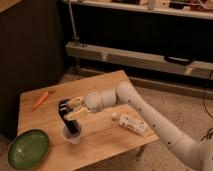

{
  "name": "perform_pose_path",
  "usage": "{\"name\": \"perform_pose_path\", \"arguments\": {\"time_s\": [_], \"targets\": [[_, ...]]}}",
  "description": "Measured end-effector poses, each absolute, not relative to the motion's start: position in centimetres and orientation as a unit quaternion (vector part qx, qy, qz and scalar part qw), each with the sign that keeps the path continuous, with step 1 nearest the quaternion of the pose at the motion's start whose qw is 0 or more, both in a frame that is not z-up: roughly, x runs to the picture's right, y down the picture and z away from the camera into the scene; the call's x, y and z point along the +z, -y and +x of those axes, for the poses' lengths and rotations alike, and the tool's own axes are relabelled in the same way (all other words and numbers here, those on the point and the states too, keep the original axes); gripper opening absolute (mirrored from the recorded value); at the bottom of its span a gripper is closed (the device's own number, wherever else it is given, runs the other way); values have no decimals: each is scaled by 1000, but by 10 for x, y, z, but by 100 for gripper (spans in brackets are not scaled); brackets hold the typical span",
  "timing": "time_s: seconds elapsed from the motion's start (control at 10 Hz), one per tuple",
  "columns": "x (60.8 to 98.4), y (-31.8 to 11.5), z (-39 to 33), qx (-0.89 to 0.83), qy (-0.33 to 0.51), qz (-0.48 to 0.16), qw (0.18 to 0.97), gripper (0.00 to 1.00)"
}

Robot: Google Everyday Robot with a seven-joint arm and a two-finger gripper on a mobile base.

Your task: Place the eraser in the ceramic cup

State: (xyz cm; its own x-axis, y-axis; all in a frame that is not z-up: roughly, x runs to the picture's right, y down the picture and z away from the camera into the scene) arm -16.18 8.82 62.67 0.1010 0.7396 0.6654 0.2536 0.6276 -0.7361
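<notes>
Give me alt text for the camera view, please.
The gripper is releasing the black eraser upright, its lower end inside the ceramic cup on a wooden table. A green plate, carrot and packet lie nearby.

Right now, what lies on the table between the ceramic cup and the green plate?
Nothing: in the camera view only bare wood separates the ceramic cup from the green plate. The hand is releasing the eraser standing in the cup.
</notes>
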Motion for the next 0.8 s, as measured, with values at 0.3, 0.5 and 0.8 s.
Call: {"name": "perform_pose_path", "arguments": {"time_s": [0.3,0.5,0.8], "targets": [[629,-94,-170,179,646,-396,627,74],[630,-97,-171,174,644,-398,630,80],[621,-92,-171,155,640,-394,641,80]]}}
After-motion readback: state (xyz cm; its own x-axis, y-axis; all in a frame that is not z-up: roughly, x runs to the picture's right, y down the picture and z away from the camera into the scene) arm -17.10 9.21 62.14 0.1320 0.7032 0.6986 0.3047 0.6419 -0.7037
